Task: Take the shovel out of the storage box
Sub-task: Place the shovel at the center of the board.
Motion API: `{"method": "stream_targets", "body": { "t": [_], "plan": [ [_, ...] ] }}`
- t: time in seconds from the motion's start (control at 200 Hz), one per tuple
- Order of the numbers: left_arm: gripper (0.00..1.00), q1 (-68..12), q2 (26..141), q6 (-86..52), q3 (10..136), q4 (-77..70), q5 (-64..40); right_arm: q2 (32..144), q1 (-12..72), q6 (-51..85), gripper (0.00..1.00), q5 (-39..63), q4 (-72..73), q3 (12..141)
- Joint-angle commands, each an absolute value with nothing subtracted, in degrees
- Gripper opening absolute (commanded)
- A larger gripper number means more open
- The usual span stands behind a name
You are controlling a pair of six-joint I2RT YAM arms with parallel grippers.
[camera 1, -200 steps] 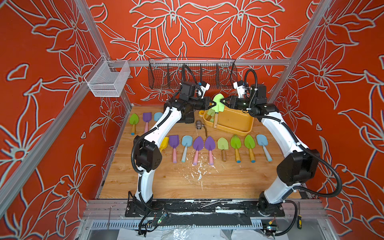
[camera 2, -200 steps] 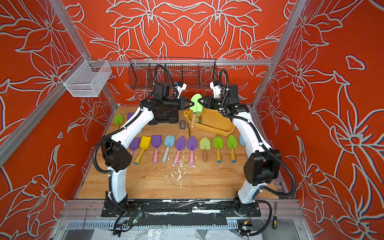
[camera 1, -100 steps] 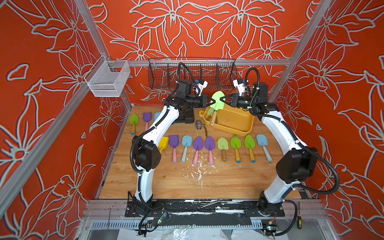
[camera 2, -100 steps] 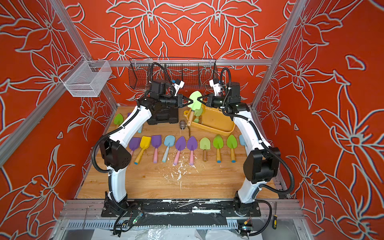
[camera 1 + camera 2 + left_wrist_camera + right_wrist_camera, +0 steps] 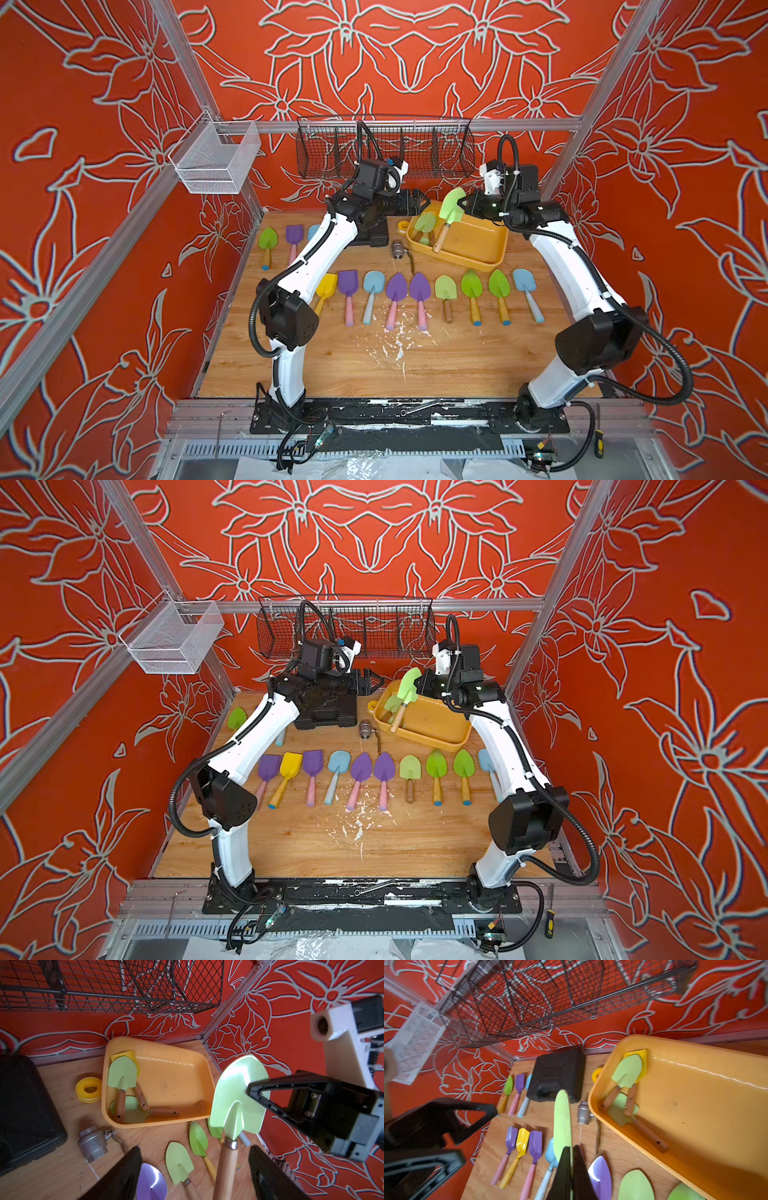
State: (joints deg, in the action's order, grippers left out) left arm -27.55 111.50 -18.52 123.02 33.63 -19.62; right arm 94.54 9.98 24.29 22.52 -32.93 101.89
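A light-green shovel (image 5: pixel 453 205) with a wooden handle hangs tilted above the left end of the yellow-orange storage box (image 5: pixel 469 259), blade up. My right gripper (image 5: pixel 463 205) is shut on the blade, which shows edge-on in the right wrist view (image 5: pixel 562 1122) between the closed fingers (image 5: pixel 572 1149). My left gripper (image 5: pixel 195 1150) is open; the shovel is beyond its fingertips. In a top view the left gripper (image 5: pixel 372 680) stands just left of the shovel (image 5: pixel 409 683). Inside the box (image 5: pixel 172 1084) lie more green shovels (image 5: pixel 122 1074) with brown handles over a yellow one.
A row of coloured shovels (image 5: pixel 419 291) lies across the wooden table in front of the box. A black tool case (image 5: pixel 328 712), a metal fitting (image 5: pixel 397 251) and a yellow ring (image 5: pixel 402 225) sit left of the box. Wire baskets (image 5: pixel 386 149) hang on the back wall.
My right gripper has shut on the shovel's blade. My left gripper has opened, let go of the blade and drawn back slightly to the left.
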Motion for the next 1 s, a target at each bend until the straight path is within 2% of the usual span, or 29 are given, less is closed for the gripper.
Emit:
{"method": "stream_targets", "body": {
  "t": [0.0,0.34,0.881,0.996],
  "plan": [
    [0.82,-32.8,108.11,-14.4,120.78,39.88,-9.99,91.8,10.27,26.01,0.0,14.99,-33.87,100.49],
    [0.8,-39.4,110.27,-13.33,119.09,46.75,-6.11,93.25,10.85,28.1,0.0,16.16,-34.98,100.64],
    [0.73,-40.85,117.87,-14.84,124.95,46.91,-4.66,93.87,11.22,29.48,0.0,17.83,-35.73,100.82],
    [0.67,-40.87,119.79,-14.39,127.18,46.67,-4.4,93.87,11.29,29.73,0.0,18.08,-35.77,100.63]
  ]
}}
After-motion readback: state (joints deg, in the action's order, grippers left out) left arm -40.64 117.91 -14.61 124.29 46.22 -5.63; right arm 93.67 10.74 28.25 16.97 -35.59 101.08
